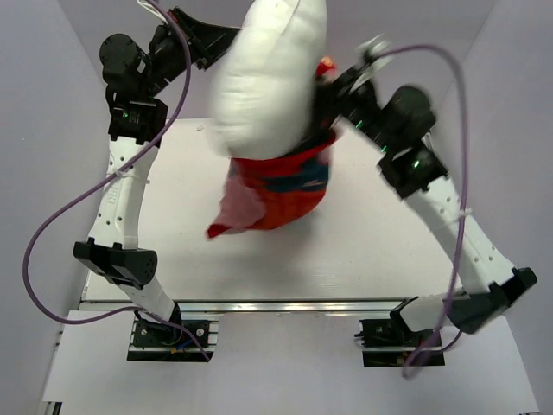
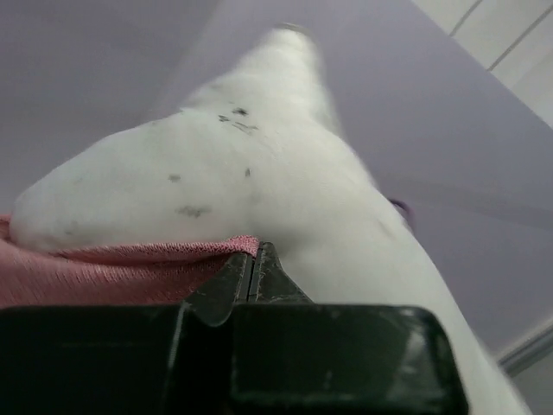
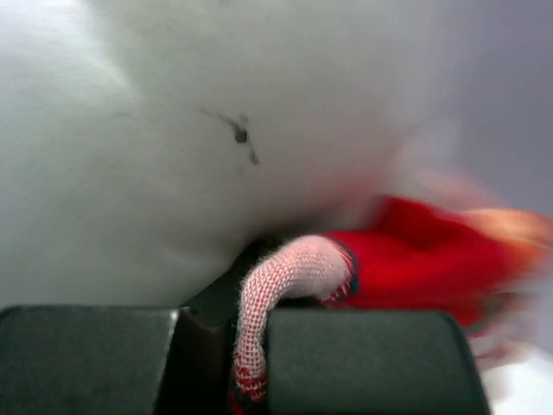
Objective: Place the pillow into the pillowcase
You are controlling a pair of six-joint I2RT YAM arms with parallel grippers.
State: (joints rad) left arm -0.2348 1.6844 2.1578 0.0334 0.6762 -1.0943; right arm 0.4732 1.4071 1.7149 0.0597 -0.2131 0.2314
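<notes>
White pillow [image 1: 268,78] is up in the air, its lower end stuffed into the red pillowcase [image 1: 285,186], which dangles under it. Both arms are reared up high with elbows bent, one on each side of the pillow. The left gripper [image 2: 253,268] is pinched together on the pink hem, right against the pillow. The right gripper [image 3: 251,320] is clamped on a strip of that same cloth on the pillow's other side.

White table top [image 1: 371,251], silver metal rail [image 1: 285,306] along its near edge, pale lilac walls [image 1: 34,130] around it.
</notes>
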